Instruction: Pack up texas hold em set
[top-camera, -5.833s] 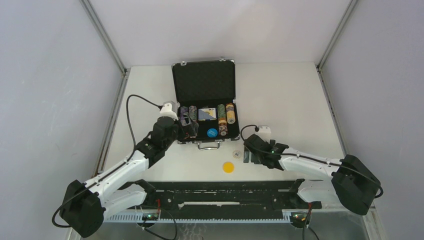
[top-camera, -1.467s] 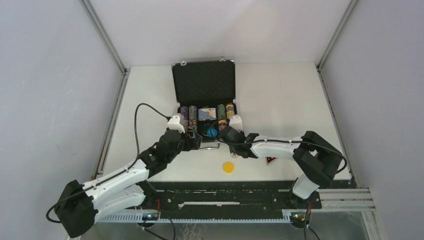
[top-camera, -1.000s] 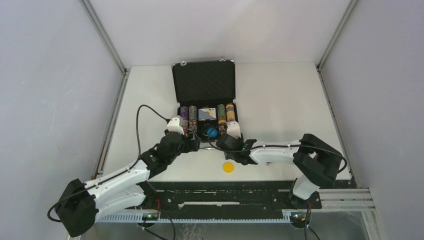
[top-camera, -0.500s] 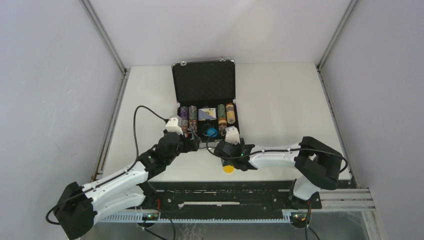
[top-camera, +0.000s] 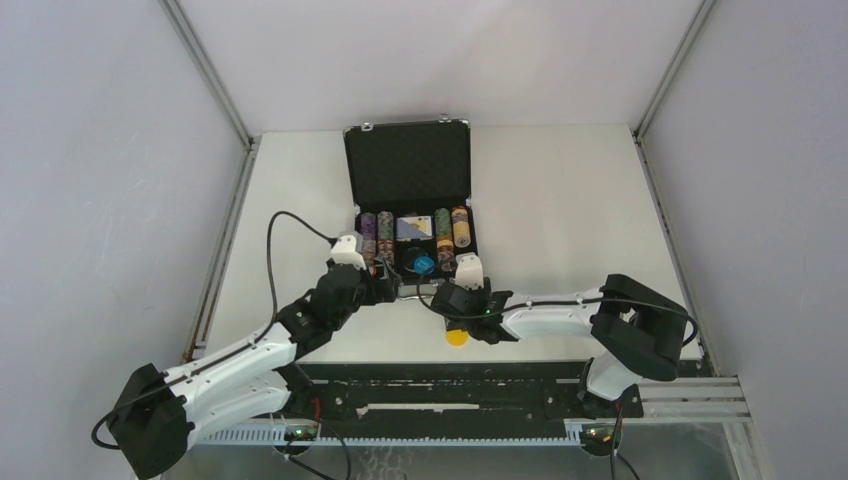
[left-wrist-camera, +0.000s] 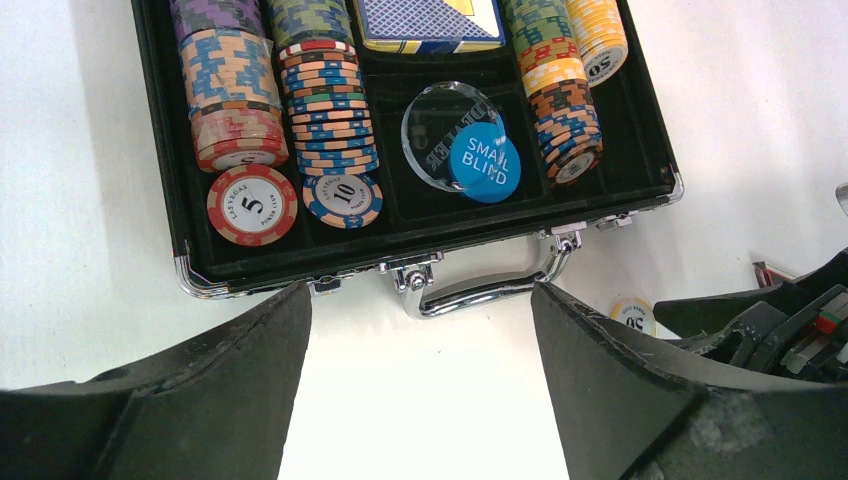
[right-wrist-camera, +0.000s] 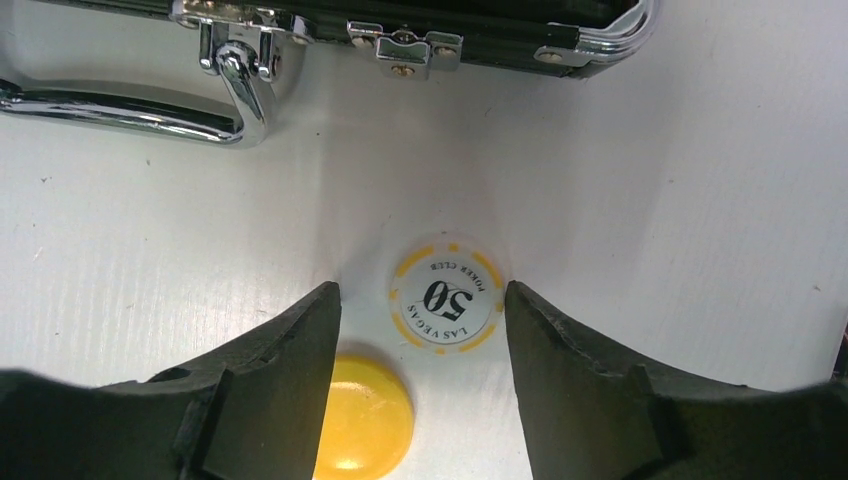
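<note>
Black right end effector (right-wrist-camera: 420, 300): jaws partly open, gripping nothing; it points down at the tabletop (top-camera: 560, 200) just in front of the briefcase.
White 50 chip (right-wrist-camera: 446, 297): lies flat on the tabletop between the two fingers, face up.
Yellow button (right-wrist-camera: 365, 415): flat on the tabletop just beside the 50 chip, partly hidden under one finger in the right wrist view.
Left end effector (left-wrist-camera: 420, 300): jaws wide apart and empty, hanging over the near side of the briefcase with the metal handle (left-wrist-camera: 480, 293) between the fingers in the left wrist view.
Briefcase (left-wrist-camera: 155, 150): sits open mid-tabletop, lid (top-camera: 407, 165) raised at the far side, handle lying toward the arms.
Chip stacks (left-wrist-camera: 325, 110): lie in rows in the outer slots on both sides; a red 5 chip (left-wrist-camera: 252, 204) and a blue 10 chip (left-wrist-camera: 343, 197) face the camera at the near ends of the two left rows.
Card deck (left-wrist-camera: 425, 25): in the centre slot at the far end.
Blue button (left-wrist-camera: 485, 168): marked SMALL BLIND, in the centre slot, overlapping a clear dealer button (left-wrist-camera: 440, 130).
</note>
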